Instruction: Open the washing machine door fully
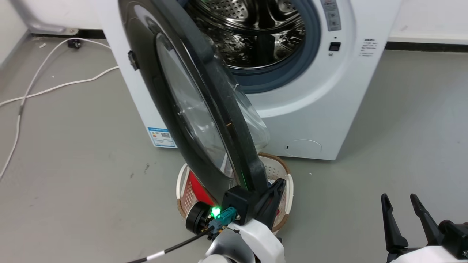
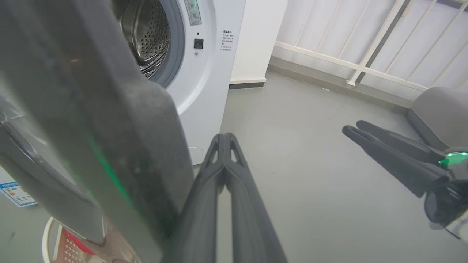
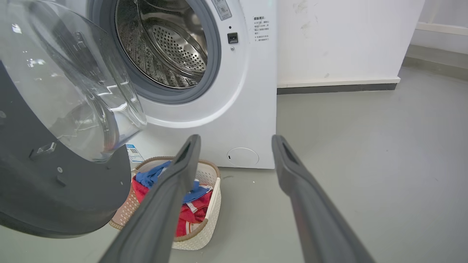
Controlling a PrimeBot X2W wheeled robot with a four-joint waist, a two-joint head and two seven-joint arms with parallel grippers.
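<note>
- The white cable (image 1: 62, 86) lies on the floor at 9 o'clock in the head view, well apart from the work.
- The washing machine door (image 1: 150, 84) is seen nearly edge-on, hinged at 10 o'clock. It is judged to be about half open, so the task is judged partly done.
- The laundry basket (image 1: 184, 191) stands on the floor at 6 o'clock, beneath the door's lower rim.
- The left gripper (image 1: 279, 184) is closed with nothing between its fingers. It is set against the inner side of the rim, apparently touching. This pose is judged to serve as a stiff paddle for pushing the door toward 9 o'clock.
- The washing machine (image 1: 329, 109) stands at 1 o'clock with its drum exposed.
- The right gripper (image 1: 399, 204) is held at 5 o'clock, spread wide and empty. It is presumably kept clear of the door's swing.
</note>
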